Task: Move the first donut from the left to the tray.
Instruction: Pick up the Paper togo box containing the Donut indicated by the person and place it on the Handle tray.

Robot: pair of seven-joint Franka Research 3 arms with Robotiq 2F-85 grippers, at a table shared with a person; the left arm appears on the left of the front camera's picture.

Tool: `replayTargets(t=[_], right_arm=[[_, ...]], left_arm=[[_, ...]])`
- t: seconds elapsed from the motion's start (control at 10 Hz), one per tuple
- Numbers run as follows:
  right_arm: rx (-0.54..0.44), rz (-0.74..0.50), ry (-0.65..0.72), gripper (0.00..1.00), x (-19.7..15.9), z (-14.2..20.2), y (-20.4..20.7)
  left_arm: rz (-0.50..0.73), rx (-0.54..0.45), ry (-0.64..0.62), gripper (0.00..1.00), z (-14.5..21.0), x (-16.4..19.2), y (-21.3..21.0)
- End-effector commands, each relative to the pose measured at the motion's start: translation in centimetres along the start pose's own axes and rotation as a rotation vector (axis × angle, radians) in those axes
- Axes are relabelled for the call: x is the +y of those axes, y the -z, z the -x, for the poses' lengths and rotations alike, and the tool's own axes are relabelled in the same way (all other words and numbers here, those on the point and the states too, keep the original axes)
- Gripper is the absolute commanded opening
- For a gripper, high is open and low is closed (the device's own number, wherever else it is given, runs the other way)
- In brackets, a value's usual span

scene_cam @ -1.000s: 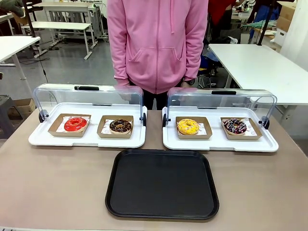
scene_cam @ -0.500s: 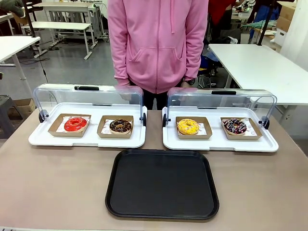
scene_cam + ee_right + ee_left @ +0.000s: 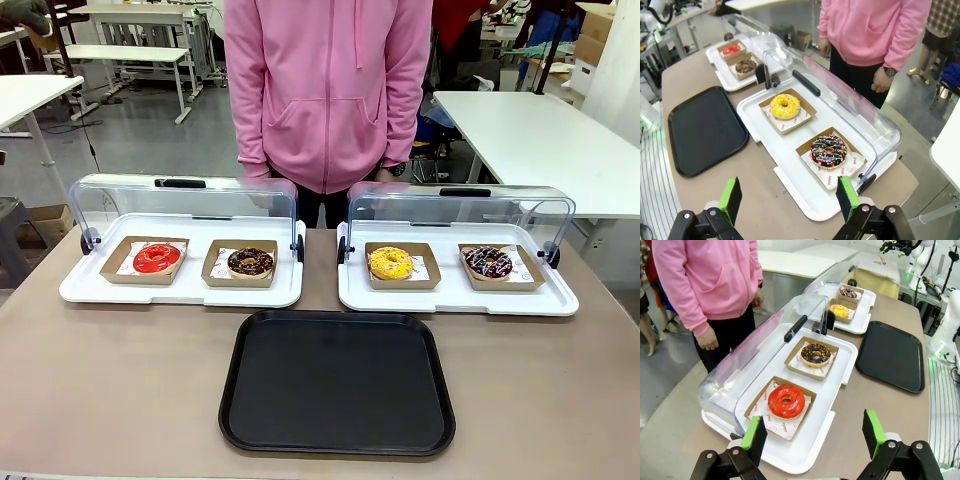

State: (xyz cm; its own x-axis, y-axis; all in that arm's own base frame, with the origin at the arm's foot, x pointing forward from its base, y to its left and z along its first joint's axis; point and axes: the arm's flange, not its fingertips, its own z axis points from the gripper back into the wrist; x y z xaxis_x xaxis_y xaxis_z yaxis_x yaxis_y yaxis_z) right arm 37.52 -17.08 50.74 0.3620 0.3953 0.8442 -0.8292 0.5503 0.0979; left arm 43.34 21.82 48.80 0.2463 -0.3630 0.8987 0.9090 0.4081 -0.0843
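The first donut from the left (image 3: 157, 258), red-glazed in a brown cardboard holder, lies at the left end of the left white tray (image 3: 90, 290). The same donut (image 3: 786, 401) sits well beyond my left gripper (image 3: 814, 436), which hovers open high up, short of the tray, with nothing between its fingers. In front of both white trays lies the black tray (image 3: 338, 381), seen again at the right (image 3: 892, 355) and at the left (image 3: 705, 128). My right gripper (image 3: 790, 199) is open high up, well short of the right white tray and its sprinkled chocolate donut (image 3: 828, 151).
A chocolate donut (image 3: 250, 262) sits beside the red one. The right white tray (image 3: 455, 300) holds a yellow donut (image 3: 390, 262) and the sprinkled one (image 3: 488, 262). Both clear lids (image 3: 185, 205) stand raised at the back. A person in a pink hoodie (image 3: 328, 90) stands at the far side.
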Motion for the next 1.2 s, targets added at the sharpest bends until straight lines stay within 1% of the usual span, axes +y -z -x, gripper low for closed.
replayTargets(t=[0.0, 1.1], right_arm=[[-0.025, 0.0, -0.009, 1.0, -0.09, -0.1, 0.22], [-0.025, 0.0, -0.009, 1.0, -0.09, -0.1, 0.22]], left_arm=[[-0.002, 0.007, -0.004, 1.0, -0.08, 0.02, 0.05], [-0.002, 0.007, -0.004, 1.0, -0.08, 0.02, 0.05]])
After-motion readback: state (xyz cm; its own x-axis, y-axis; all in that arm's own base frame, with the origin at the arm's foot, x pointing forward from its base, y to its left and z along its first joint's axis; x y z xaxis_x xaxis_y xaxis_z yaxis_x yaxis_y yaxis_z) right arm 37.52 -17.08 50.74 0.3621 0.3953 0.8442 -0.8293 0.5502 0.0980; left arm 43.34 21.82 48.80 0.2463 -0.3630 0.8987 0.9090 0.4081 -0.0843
